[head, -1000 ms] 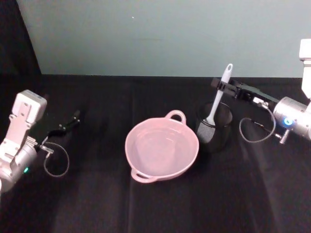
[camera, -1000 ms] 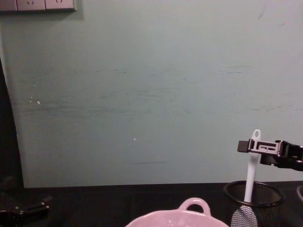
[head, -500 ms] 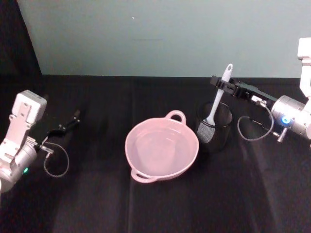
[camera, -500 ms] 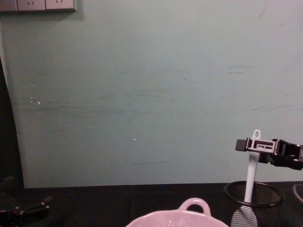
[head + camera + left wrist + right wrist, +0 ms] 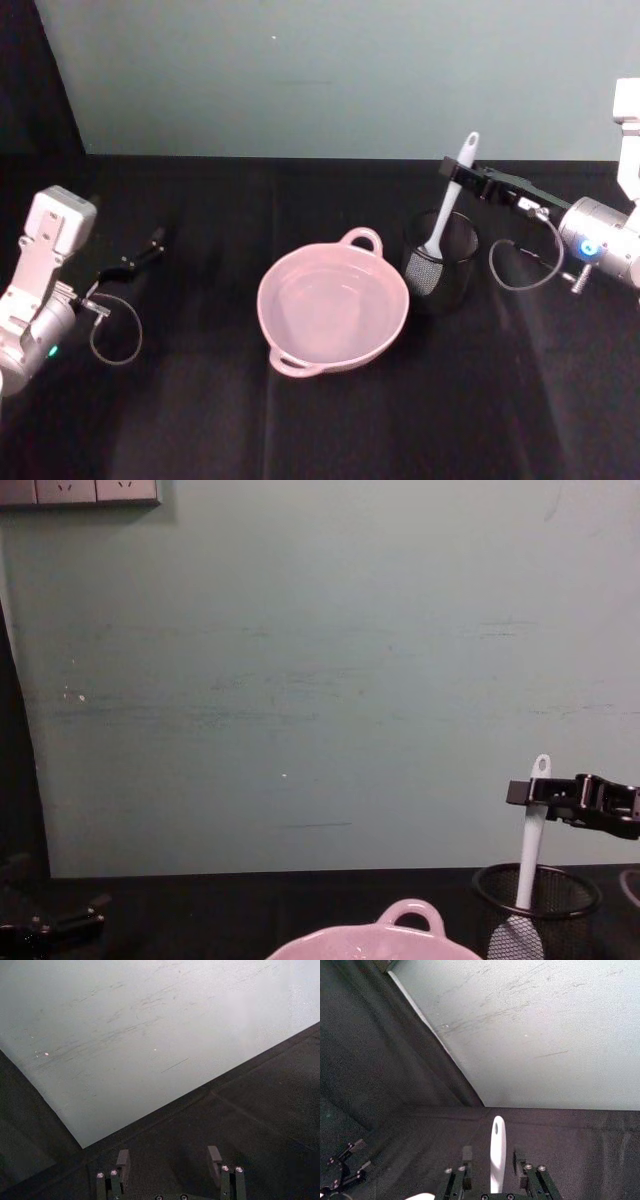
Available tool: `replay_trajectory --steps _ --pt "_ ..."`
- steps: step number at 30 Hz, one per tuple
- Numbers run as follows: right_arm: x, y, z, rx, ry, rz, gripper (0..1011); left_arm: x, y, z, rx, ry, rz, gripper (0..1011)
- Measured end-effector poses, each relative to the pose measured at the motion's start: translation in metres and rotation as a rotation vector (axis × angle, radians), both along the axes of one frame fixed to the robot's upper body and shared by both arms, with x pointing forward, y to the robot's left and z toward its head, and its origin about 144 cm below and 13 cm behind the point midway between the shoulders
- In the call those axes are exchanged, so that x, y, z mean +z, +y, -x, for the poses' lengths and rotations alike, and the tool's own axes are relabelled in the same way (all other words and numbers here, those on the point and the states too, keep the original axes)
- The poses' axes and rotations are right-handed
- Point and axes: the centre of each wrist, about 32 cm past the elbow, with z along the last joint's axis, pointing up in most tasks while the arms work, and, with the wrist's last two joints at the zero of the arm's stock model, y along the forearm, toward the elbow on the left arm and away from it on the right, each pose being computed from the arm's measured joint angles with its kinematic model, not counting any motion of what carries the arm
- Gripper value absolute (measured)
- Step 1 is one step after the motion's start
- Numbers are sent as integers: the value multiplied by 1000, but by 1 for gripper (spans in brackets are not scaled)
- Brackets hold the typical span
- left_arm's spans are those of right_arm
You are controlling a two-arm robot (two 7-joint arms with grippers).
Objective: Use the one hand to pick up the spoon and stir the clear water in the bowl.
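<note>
In the head view the right end effector [image 5: 455, 172] reaches in from the right edge of the worktop [image 5: 200, 420] and sits at the upper handle of the spoon [image 5: 447, 205], whose head rests inside a mesh cup [image 5: 450, 272] just right of the bowl [image 5: 268, 310] at the middle. Over the last 1 s it edged a little left, then drew back right, while the spoon stayed put. I judge the grasp is still being lined up and no lift has begun. The left end effector [image 5: 152, 243] lies parked near the left edge. In the left wrist view its 2 fingers [image 5: 122, 1160] stand well apart, released, over black cloth. In the right wrist view the slim white handle [image 5: 497, 1155], with an oval hole at its tip, stands between the 2 fingers [image 5: 466, 1157] with a gap on each side, and the jaws are closing but not yet gripping. In the chest view the handle rises slightly tilted out of the black wire cup [image 5: 560, 900], and the bowl's glossy pink loop handle [image 5: 410, 915] shows beside it, before a matte, scuffed pale green wall [image 5: 300, 680].
</note>
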Motion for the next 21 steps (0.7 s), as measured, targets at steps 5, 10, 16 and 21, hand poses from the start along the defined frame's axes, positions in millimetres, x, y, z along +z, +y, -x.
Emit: replay_trajectory --steps 5,10,16,21 --pt "0 0 0 0 0 0 372 0 0 0 0 0 0 1011" --pt "0 0 0 0 1 1 230 0 0 0 0 0 0 1011" --pt "0 0 0 0 1 1 117 0 0 0 0 0 0 1011" --pt "0 0 0 0 1 1 117 0 0 0 0 0 0 1011"
